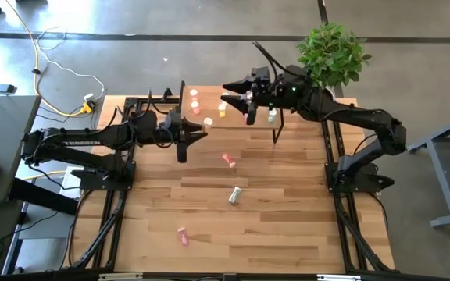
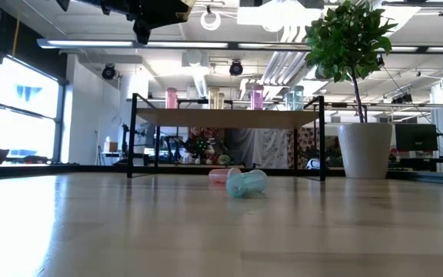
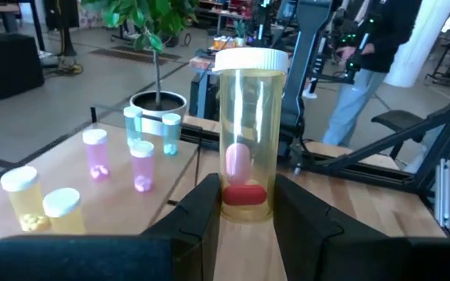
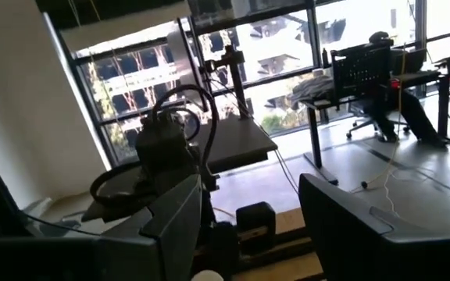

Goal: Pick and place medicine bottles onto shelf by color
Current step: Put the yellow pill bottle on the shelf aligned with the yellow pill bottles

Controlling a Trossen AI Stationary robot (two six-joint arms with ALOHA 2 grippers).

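Yellow unlabelled medicine bottle [image 3: 245, 148] pinched upright in left gripper [image 3: 243, 212]; right gripper [image 4: 248, 211] spread above shelf [image 1: 233, 105].

Bottles [image 1: 194, 102] upright on shelf [image 1: 233, 97]; three [image 1: 234, 195] toppled on table.

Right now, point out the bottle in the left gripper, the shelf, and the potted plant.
yellow bottle [image 3: 245, 133], left wrist view, on its clear wall.
shelf [image 2: 229, 118], low view, front edge of its top.
potted plant [image 2: 365, 150], low view, on its white pot.

Pretty bright overall, daylight through the windows [image 4: 233, 86] blows out a bit, and the table [image 2: 129, 231] up close is blurry.
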